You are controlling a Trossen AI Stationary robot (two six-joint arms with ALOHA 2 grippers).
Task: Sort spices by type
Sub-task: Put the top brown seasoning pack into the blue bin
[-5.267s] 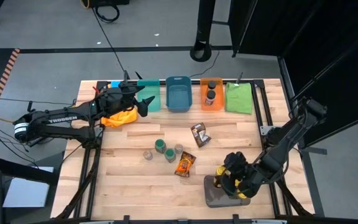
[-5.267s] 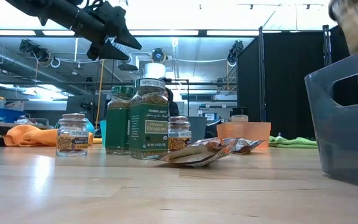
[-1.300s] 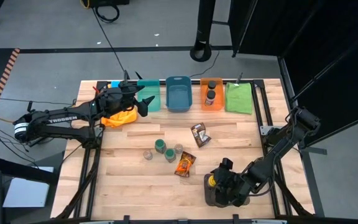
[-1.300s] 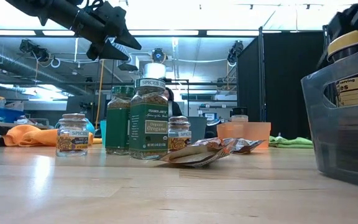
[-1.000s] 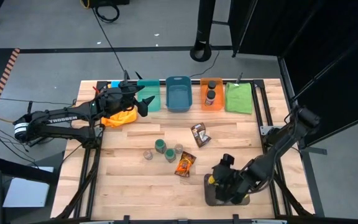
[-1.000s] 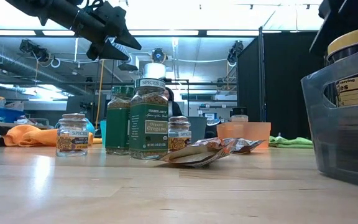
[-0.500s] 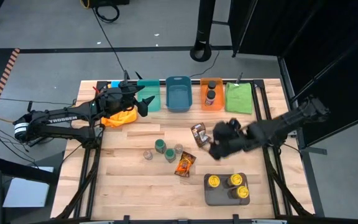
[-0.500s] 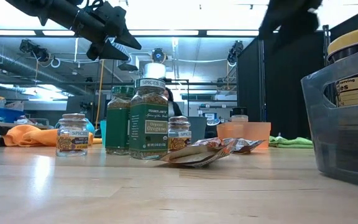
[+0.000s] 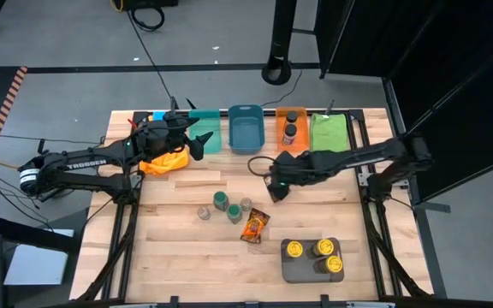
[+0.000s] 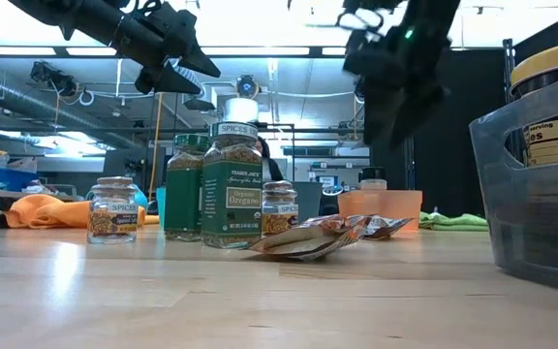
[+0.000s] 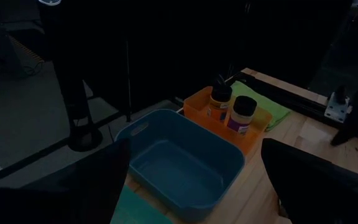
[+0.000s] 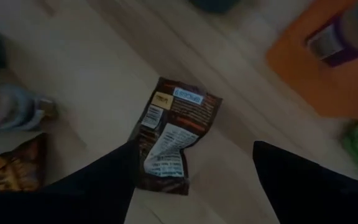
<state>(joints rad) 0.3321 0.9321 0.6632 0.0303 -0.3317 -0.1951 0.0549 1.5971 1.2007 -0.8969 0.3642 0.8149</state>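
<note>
A: Wooden tabletop (image 9: 187, 248), near edge first — what sits there?

B: Grey tray (image 9: 302, 269) holding three yellow-lidded jars (image 9: 294, 249). Past it lies the orange packet (image 9: 254, 225), then a cluster of four jars (image 9: 220, 200) with green and grey lids.

A: And the right gripper (image 9: 274, 184)?

B: It hangs over the brown packet (image 12: 169, 137), fingers spread wide, gripping nothing; the packet lies flat on the wood between them.

A: Farther back?

B: Empty blue bin (image 11: 182, 163), and beside it the orange bin (image 9: 291, 130) with two dark-lidded jars (image 11: 242, 113). Left gripper (image 9: 197, 142) waits above the teal bin (image 9: 205, 133), fingers wide apart, empty.
</note>
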